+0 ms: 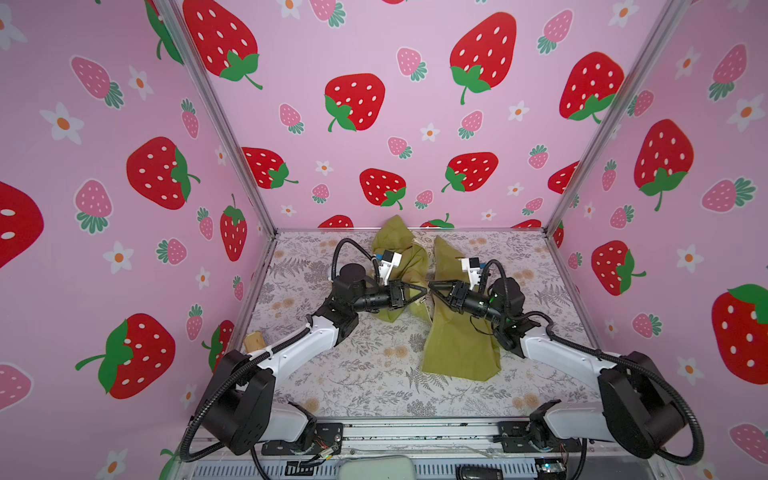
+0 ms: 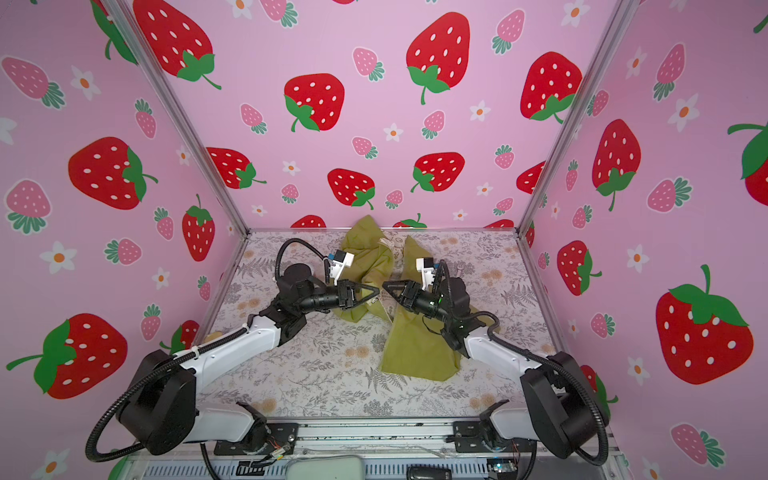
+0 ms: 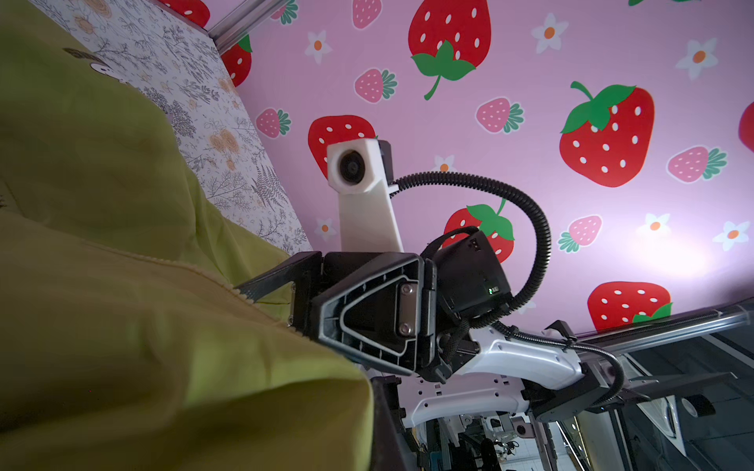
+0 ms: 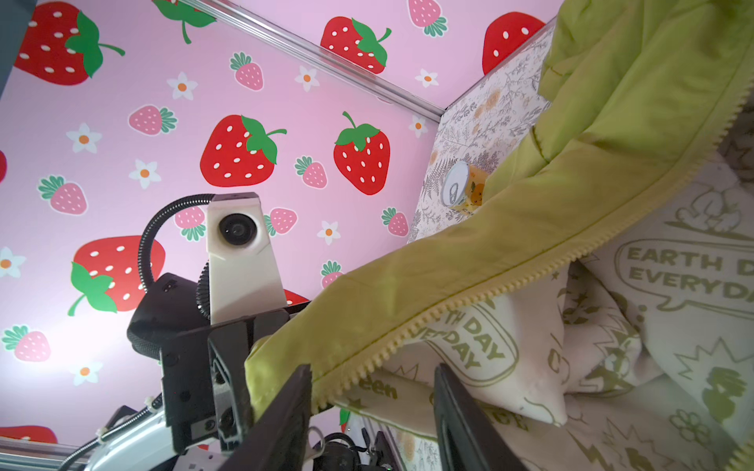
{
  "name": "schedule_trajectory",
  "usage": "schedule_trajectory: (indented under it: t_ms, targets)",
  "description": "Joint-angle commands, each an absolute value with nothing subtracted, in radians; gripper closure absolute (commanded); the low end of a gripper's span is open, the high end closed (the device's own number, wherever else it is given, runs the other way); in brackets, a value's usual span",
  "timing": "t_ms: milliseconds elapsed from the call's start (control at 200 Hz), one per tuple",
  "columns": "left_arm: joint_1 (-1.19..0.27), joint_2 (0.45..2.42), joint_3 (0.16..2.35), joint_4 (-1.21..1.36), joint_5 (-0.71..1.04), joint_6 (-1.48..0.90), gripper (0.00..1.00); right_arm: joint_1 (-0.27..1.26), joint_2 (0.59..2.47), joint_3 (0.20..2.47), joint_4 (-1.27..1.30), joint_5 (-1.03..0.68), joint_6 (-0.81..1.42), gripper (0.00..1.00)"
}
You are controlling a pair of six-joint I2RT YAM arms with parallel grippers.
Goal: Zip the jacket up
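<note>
The olive-green jacket (image 1: 457, 345) (image 2: 415, 353) lies open and crumpled mid-table, its hood end toward the back wall. My left gripper (image 1: 422, 291) (image 2: 376, 291) is shut on a lower corner of one front edge. Fabric (image 3: 122, 326) fills much of the left wrist view, hiding all but one of its dark fingers (image 3: 385, 424). My right gripper (image 1: 432, 289) (image 2: 386, 289) faces it tip to tip, open. In the right wrist view its jaws (image 4: 373, 369) stand apart, the pale zipper teeth (image 4: 469, 301) running between them unpinched, cream printed lining (image 4: 673, 306) beyond.
A drink can with an orange print (image 4: 465, 191) (image 1: 254, 341) stands just past the jacket in the right wrist view. The floral tablecloth (image 1: 374, 386) covers the table, boxed in by strawberry-patterned walls on three sides.
</note>
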State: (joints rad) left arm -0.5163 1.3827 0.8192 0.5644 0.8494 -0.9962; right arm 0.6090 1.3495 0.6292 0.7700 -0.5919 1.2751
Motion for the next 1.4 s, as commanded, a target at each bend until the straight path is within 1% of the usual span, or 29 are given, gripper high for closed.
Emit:
schedule_trajectory:
  t_ms: [0, 140, 275, 290, 315, 425, 500, 645, 695, 720, 730, 740, 845, 905, 960, 1070, 1276, 1391]
  targets:
    - [-0.521, 1.392, 0.835, 0.641, 0.887, -1.005, 1.00, 0.627, 1.361, 0.644, 0.896, -0.595, 1.390, 0.49]
    - [-0.522, 1.400, 0.832, 0.653, 0.894, -1.010, 1.00, 0.633, 1.381, 0.654, 0.922, -0.579, 1.428, 0.49]
    - [-0.522, 1.403, 0.826, 0.661, 0.894, -1.009, 1.00, 0.646, 1.415, 0.654, 1.010, -0.589, 1.499, 0.49]
    - [-0.522, 1.403, 0.825, 0.661, 0.895, -1.010, 1.00, 0.646, 1.420, 0.654, 1.020, -0.589, 1.508, 0.45]
    - [-0.522, 1.404, 0.825, 0.662, 0.894, -1.010, 1.00, 0.652, 1.425, 0.655, 1.031, -0.589, 1.519, 0.44]
    - [-0.522, 1.406, 0.821, 0.667, 0.894, -1.008, 1.00, 0.665, 1.442, 0.657, 1.061, -0.576, 1.550, 0.44]
    - [-0.523, 1.407, 0.816, 0.670, 0.896, -1.011, 1.00, 0.667, 1.446, 0.661, 1.067, -0.565, 1.554, 0.48]
    - [-0.523, 1.406, 0.808, 0.673, 0.902, -1.012, 1.00, 0.667, 1.451, 0.673, 1.049, -0.542, 1.549, 0.75]
    - [-0.522, 1.404, 0.800, 0.672, 0.902, -1.012, 0.96, 0.667, 1.451, 0.684, 1.027, -0.540, 1.541, 0.82]
    - [-0.523, 1.402, 0.798, 0.673, 0.902, -1.013, 0.95, 0.667, 1.451, 0.691, 1.017, -0.541, 1.534, 0.85]
    - [-0.524, 1.402, 0.797, 0.672, 0.901, -1.013, 0.91, 0.667, 1.451, 0.692, 1.012, -0.541, 1.533, 0.86]
    - [-0.525, 1.402, 0.796, 0.672, 0.901, -1.012, 0.90, 0.667, 1.452, 0.694, 1.008, -0.541, 1.531, 0.87]
    - [-0.527, 1.398, 0.785, 0.672, 0.905, -1.011, 0.75, 0.667, 1.450, 0.710, 0.977, -0.541, 1.519, 0.95]
    - [-0.527, 1.398, 0.782, 0.671, 0.906, -1.009, 0.71, 0.669, 1.447, 0.716, 0.957, -0.540, 1.511, 0.97]
    - [-0.529, 1.400, 0.782, 0.667, 0.907, -1.007, 0.68, 0.670, 1.445, 0.722, 0.938, -0.538, 1.503, 0.98]
    - [-0.534, 1.408, 0.792, 0.663, 0.911, -1.003, 0.67, 0.672, 1.440, 0.726, 0.921, -0.535, 1.494, 0.99]
    - [-0.542, 1.427, 0.808, 0.651, 0.919, -0.993, 0.68, 0.676, 1.440, 0.730, 0.909, -0.531, 1.487, 1.00]
    - [-0.549, 1.436, 0.811, 0.639, 0.925, -0.985, 0.74, 0.676, 1.440, 0.730, 0.905, -0.528, 1.485, 1.00]
